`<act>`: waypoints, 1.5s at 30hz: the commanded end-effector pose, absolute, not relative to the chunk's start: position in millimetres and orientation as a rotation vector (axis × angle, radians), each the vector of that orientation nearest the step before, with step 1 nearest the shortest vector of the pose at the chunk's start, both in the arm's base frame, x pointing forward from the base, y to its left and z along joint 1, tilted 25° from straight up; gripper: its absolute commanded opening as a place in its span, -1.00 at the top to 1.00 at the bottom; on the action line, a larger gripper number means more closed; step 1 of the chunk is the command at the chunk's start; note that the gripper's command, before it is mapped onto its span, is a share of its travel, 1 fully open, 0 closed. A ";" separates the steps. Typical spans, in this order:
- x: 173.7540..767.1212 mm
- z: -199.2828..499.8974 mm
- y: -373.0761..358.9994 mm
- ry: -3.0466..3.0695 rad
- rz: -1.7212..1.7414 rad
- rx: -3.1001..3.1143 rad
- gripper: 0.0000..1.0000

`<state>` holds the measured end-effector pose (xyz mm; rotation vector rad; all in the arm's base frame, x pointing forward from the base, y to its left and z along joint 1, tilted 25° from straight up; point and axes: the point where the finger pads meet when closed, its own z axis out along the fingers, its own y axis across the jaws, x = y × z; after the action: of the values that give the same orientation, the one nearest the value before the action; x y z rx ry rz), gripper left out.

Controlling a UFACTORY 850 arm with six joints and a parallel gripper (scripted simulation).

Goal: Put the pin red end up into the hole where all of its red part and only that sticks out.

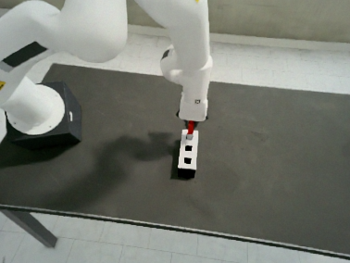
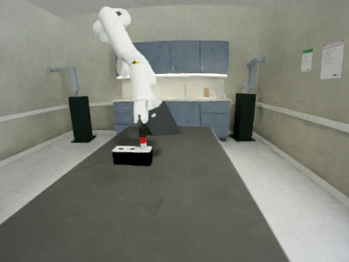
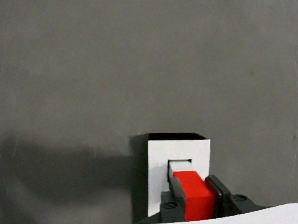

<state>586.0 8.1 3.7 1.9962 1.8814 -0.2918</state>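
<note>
The block has a white top and black sides and stands on the dark table. My gripper is shut on the pin by its red upper part, over the block's far end in the top view. The pin is red end up. Its pale lower part reaches the end hole, and some of it shows between the red and the block's top. How deep its tip is remains hidden. The middle hole and the near end hole are empty.
The robot's black base block stands at the left of the dark table in the top view. The arm's shadow falls on the table left of the block. Blue cabinets and two black pedestals stand beyond the table.
</note>
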 end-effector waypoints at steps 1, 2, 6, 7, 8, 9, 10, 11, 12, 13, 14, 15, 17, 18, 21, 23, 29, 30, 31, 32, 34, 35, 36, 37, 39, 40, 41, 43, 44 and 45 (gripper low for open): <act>586.7 4.5 8.4 1.881 -0.290 1.996 1.00; 586.7 4.5 8.4 1.881 -0.290 1.996 1.00; 586.7 4.5 8.4 1.881 -0.290 1.996 1.00; 586.7 4.5 8.4 1.881 -0.290 1.996 1.00; 586.7 4.5 8.4 1.881 -0.290 1.996 1.00; 586.7 4.5 8.4 1.881 -0.290 1.996 1.00; 586.7 0.9 6.5 1.881 -0.290 1.996 1.00; 586.7 0.9 6.5 1.881 -0.290 1.996 1.00; 586.7 0.9 6.5 1.881 -0.290 1.996 1.00; 586.7 0.9 6.5 1.881 -0.290 1.996 1.00; 586.7 0.9 6.5 1.881 -0.290 1.996 1.00; 586.7 0.9 6.5 1.881 -0.290 1.996 1.00; 586.7 0.9 6.5 1.881 -0.290 1.996 1.00; 586.7 0.9 6.5 1.881 -0.290 1.996 1.00; 586.7 0.9 6.5 1.881 -0.290 1.996 1.00; 586.7 0.9 6.5 1.881 -0.290 1.996 1.00; 587.9 0.6 7.7 1.881 -0.289 1.996 1.00; 587.9 0.6 7.7 1.881 -0.289 1.996 1.00; 587.9 0.6 7.7 1.881 -0.289 1.996 1.00; 587.9 0.6 7.7 1.881 -0.289 1.996 1.00; 587.9 0.6 7.7 1.881 -0.289 1.996 1.00; 587.9 0.6 7.7 1.881 -0.289 1.996 1.00; 587.9 0.6 7.7 1.881 -0.289 1.996 1.00; 587.9 0.6 7.7 1.881 -0.289 1.996 1.00; 587.9 0.6 7.7 1.881 -0.289 1.996 1.00; 587.9 0.6 7.7 1.881 -0.289 1.996 1.00; 587.9 0.6 7.7 1.881 -0.289 1.996 1.00; 587.9 0.6 7.7 1.881 -0.289 1.996 1.00; 588.0 -2.5 4.8 1.881 -0.289 1.996 1.00; 588.0 -2.5 4.8 1.881 -0.289 1.996 1.00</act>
<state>587.2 7.0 -0.4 1.9961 1.8814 -0.2913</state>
